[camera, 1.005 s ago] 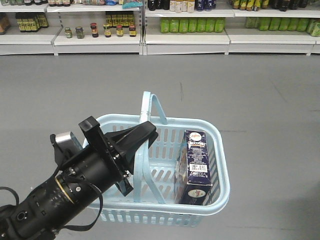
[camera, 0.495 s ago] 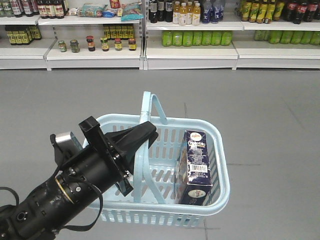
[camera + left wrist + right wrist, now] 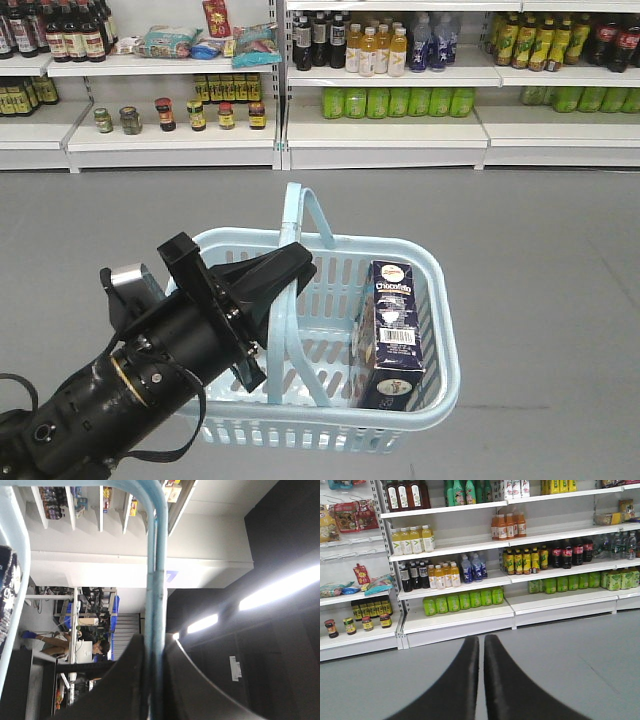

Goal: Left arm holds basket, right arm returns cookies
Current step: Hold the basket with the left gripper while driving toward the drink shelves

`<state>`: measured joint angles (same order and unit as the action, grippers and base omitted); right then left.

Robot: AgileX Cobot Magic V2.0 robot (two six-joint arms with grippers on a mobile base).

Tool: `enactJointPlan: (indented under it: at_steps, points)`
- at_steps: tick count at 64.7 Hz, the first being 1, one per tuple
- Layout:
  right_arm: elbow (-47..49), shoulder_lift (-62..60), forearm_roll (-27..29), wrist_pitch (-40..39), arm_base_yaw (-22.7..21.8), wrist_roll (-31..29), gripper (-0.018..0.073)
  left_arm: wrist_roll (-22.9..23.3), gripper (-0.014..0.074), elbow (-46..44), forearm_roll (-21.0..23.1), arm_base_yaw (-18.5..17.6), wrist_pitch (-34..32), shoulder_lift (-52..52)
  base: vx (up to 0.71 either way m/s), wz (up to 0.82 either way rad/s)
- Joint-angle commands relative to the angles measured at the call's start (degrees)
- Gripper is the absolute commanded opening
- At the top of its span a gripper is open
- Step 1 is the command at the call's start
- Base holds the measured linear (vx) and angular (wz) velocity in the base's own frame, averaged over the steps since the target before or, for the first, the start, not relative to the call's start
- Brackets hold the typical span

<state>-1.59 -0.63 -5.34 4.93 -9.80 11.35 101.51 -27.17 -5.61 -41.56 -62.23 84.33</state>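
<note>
The left claw (image 3: 296, 264) is clamped tight on the basket (image 3: 445, 340) handle. The cookies (image 3: 392, 335) stand upright inside, on the basket's right side, apart from it. The right claw (image 3: 481, 645) is pinched nearly together, empty, facing the shelves (image 3: 455, 622).

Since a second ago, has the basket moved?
Yes, toward the shelves: their base sits lower in the front view and the jars look bigger, while the basket keeps its place by the left gripper.

left arm (image 3: 150, 370): black, gold ring, silver block, looped cable
</note>
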Motion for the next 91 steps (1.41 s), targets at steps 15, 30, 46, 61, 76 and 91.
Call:
enactJointPlan:
  at_steps: [15, 30, 46, 61, 76, 91]
  points:
    - [-1.02, 0.63, -0.16, -4.10, -0.26, -0.79, -0.0006, 0.03, 0.0000, -1.55, 0.67, -0.14, -16.42, -2.37, 0.57, -0.01]
    - [-1.02, 0.63, -0.16, -4.10, -0.26, -0.79, -0.0006, 0.03, 0.0000, -1.55, 0.67, -0.14, -16.42, -2.37, 0.57, 0.01]
    - [-1.02, 0.63, -0.16, -4.10, -0.26, -0.79, -0.0006, 0.03, 0.0000, -1.55, 0.67, -0.14, -16.42, -2.37, 0.57, 0.00]
    - [-1.02, 0.63, -0.16, -4.10, -0.26, -0.79, -0.0006, 0.03, 0.0000, -1.55, 0.67, -0.14, -16.42, -2.37, 0.56, -0.02]
    - [-1.02, 0.63, -0.16, -4.10, -0.26, -0.79, -0.0006, 0.03, 0.0000, -1.55, 0.69, -0.14, -16.42, -2.37, 0.55, -0.02]
    - [-1.02, 0.63, -0.16, -4.10, -0.26, -0.79, -0.0006, 0.03, 0.0000, -1.55, 0.69, -0.14, -16.42, -2.37, 0.53, 0.00]
